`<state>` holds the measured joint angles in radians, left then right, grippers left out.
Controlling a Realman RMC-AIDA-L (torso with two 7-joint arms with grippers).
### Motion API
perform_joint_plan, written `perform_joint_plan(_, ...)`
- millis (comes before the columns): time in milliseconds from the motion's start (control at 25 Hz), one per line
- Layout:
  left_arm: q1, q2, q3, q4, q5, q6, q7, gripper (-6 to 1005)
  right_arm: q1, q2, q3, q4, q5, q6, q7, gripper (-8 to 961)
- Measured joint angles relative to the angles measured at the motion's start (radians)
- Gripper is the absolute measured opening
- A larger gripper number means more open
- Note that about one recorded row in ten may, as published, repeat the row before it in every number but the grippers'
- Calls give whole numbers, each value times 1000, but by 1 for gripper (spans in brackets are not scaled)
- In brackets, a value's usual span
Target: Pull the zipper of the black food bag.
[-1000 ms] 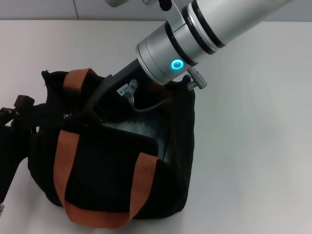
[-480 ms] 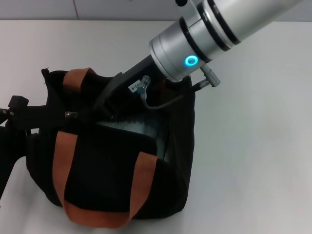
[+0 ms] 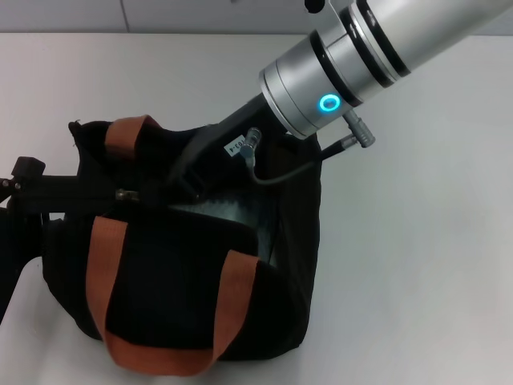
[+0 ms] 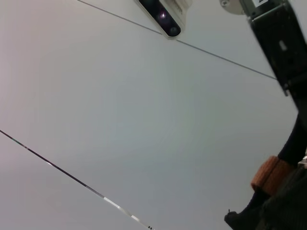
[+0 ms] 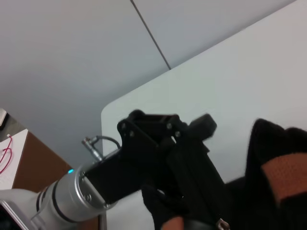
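Pulling rightward since a second ago, the right gripper (image 3: pixel 172 183), apparently clamped on the zipper (image 3: pixel 122 193), closes the black food bag (image 3: pixel 184 273) on the bench (image 3: pixel 417 265); left gripper (image 3: pixel 28 188) pins its corner, closure indeterminate.

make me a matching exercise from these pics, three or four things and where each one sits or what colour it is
Things:
1. black food bag
2. strap handles
3. right tool
4. left tool

Descriptions:
A. rust-orange
B. at the bag's left end
C. standing on the white table
D. reaching down at the bag's open top

Pairs: 1-C, 2-A, 3-D, 4-B
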<state>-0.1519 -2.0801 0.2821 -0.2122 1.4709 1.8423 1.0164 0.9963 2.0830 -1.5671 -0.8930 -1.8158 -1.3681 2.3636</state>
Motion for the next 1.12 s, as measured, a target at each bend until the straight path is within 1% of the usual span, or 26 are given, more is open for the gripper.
perform_joint_plan(80, 0, 0, 0, 0, 0, 0, 0, 7, -4, 0, 4, 0, -7, -8, 5, -1)
perform_joint_plan(200, 0, 0, 0, -1, 0, -3, 0, 7, -34, -1, 32, -16, -32, -47, 26, -1)
perform_joint_plan(240, 0, 0, 0, -1, 0, -3, 0, 7, -34, -1, 32, -16, -32, -47, 26, -1)
perform_joint_plan(360, 0, 0, -1, -1, 0, -6, -1, 8, -73, -1, 52, -56, -55, -87, 45, -2)
perform_joint_plan(400, 0, 0, -8, -2, 0, -6, -1, 8, -107, -2, 64, -92, -76, -120, 63, -2)
perform_joint_plan(440, 0, 0, -8, -2, 0, -6, -1, 8, -107, -2, 64, -92, -76, -120, 63, -2)
perform_joint_plan(560, 0, 0, -22, -7, 1, -6, -1, 8, -195, -3, 91, -166, -117, -177, 94, -2)
perform_joint_plan(600, 0, 0, -24, -7, 1, -7, -1, 8, -263, -2, 133, -223, -127, -212, 100, -2)
perform_joint_plan(640, 0, 0, -26, -7, 0, -7, -1, 8, -263, -2, 133, -223, -127, -212, 100, -2)
perform_joint_plan(760, -3, 0, -26, -8, 1, -9, -2, 7, -373, -1, 225, -324, -127, -270, 92, -2)
perform_joint_plan(800, -6, 0, -26, -9, 3, -10, -3, 7, -437, -1, 282, -375, -122, -294, 75, -2)
perform_joint_plan(840, -6, 0, -26, -9, 3, -10, -3, 7, -437, -1, 282, -375, -122, -294, 75, -2)
perform_joint_plan(1000, -11, 0, -21, -13, 5, -12, -3, 7, -539, 1, 401, -416, -76, -345, 17, -3)
perform_joint_plan(1120, -14, 0, -17, -20, 5, -15, -3, 7, -580, -1, 489, -391, -14, -371, -51, -5)
